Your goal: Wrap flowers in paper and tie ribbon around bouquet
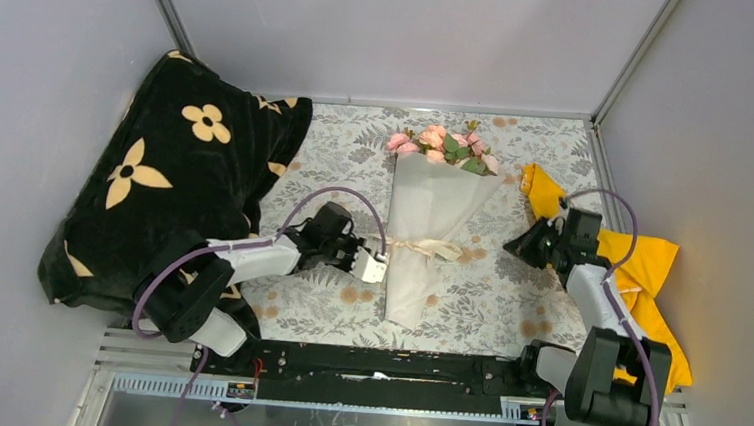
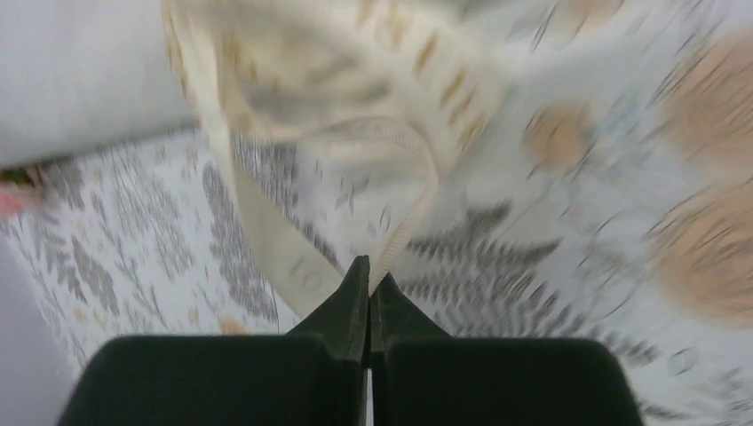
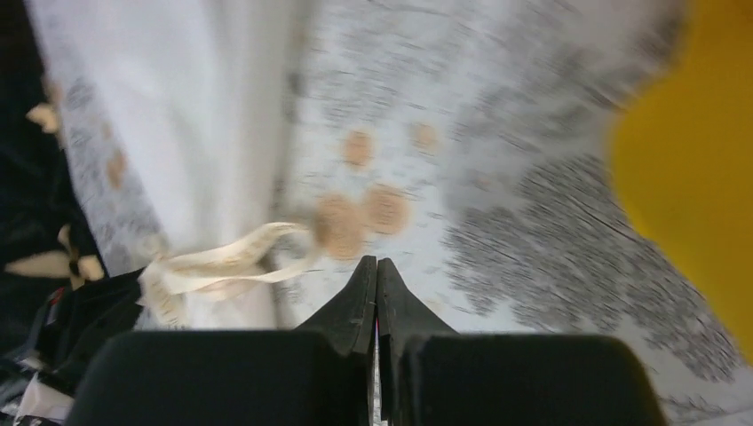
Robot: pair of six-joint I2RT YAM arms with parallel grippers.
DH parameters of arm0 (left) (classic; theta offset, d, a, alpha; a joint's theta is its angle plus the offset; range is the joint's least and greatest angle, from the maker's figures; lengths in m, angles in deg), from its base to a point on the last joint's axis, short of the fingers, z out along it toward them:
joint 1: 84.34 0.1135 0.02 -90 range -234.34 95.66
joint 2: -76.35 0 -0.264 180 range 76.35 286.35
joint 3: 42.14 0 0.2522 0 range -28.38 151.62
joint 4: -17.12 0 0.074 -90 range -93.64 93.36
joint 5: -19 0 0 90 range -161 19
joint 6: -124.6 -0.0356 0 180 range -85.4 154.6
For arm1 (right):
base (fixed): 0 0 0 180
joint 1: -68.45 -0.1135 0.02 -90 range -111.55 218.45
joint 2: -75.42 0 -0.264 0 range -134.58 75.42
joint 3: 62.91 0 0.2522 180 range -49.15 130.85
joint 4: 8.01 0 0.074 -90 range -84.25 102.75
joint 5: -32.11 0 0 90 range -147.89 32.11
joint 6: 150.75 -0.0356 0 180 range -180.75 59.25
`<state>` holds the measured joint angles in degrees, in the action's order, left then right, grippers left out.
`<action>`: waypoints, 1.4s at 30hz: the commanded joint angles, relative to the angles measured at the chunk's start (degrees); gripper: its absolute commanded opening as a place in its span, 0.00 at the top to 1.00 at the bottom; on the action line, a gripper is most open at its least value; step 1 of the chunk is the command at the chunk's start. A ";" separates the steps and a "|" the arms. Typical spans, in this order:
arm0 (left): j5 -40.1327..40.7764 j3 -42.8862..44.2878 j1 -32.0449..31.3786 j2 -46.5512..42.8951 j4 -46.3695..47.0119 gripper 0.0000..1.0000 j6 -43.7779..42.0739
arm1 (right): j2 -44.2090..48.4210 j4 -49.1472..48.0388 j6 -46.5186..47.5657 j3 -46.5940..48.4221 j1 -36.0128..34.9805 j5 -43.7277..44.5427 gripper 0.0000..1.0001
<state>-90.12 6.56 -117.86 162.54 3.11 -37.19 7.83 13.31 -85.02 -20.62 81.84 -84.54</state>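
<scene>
The bouquet lies lengthwise in the middle of the tablecloth, with the pink flowers (image 1: 441,143) at its far end. The white paper (image 1: 432,202) forms a cone around the stems and narrows toward me. The cream ribbon (image 1: 433,248) is tied around the cone's waist. My left gripper (image 1: 381,264) sits at the cone's left edge beside the knot. In the left wrist view this gripper (image 2: 369,277) is shut, a strand of the ribbon (image 2: 404,232) running into its tips. My right gripper (image 1: 514,246) hovers to the right of the bouquet, apart from it. It is shut (image 3: 376,266) on nothing, and the ribbon (image 3: 222,264) lies to its left.
A black blanket with beige flower prints (image 1: 175,174) is heaped at the left, under the left arm. A yellow cloth (image 1: 644,277) lies along the right edge beneath the right arm. The grey floral tablecloth (image 1: 507,307) covers the table. Grey walls enclose three sides.
</scene>
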 commanded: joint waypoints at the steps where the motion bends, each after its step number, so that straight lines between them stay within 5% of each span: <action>1: 1.63 3.53 -6.52 -2.95 -4.32 1.00 11.08 | 6.43 3.11 4.71 9.52 -6.71 0.17 1.00; 12: 2.09 9.09 -9.61 -7.71 -14.55 1.00 18.93 | 8.52 9.28 7.12 15.80 -8.29 -2.31 0.90; 17: 2.94 7.43 -9.55 -10.89 -17.08 1.00 20.31 | 10.07 11.02 8.81 16.85 -8.29 -0.28 0.66; 18: 3.47 7.17 -9.52 -11.59 -17.90 0.82 20.33 | 10.57 11.15 9.05 16.90 -8.29 0.77 0.54; 20: 4.59 6.66 -9.41 -13.44 -19.21 0.08 21.00 | 11.69 10.87 9.45 16.71 -8.29 2.68 0.05; 21: 5.00 6.43 -9.03 -14.63 -19.74 0.02 21.55 | 12.29 10.68 9.65 16.50 -8.29 3.90 0.01; 29: -3.17 6.10 4.87 -28.17 -16.44 0.01 47.93 | 19.86 4.80 9.35 12.24 -8.29 13.50 0.00; 35: 12.68 -3.10 17.02 -35.58 -0.40 0.01 79.98 | 26.95 -0.65 6.31 5.00 -8.30 24.77 0.00; 42: 18.89 -12.99 28.79 -38.96 10.32 0.01 89.45 | 33.88 -5.68 2.23 -2.67 -8.29 33.24 0.00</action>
<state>-76.04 -3.04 -91.61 125.91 3.46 42.15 38.87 13.90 -79.23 -21.19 73.75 -59.14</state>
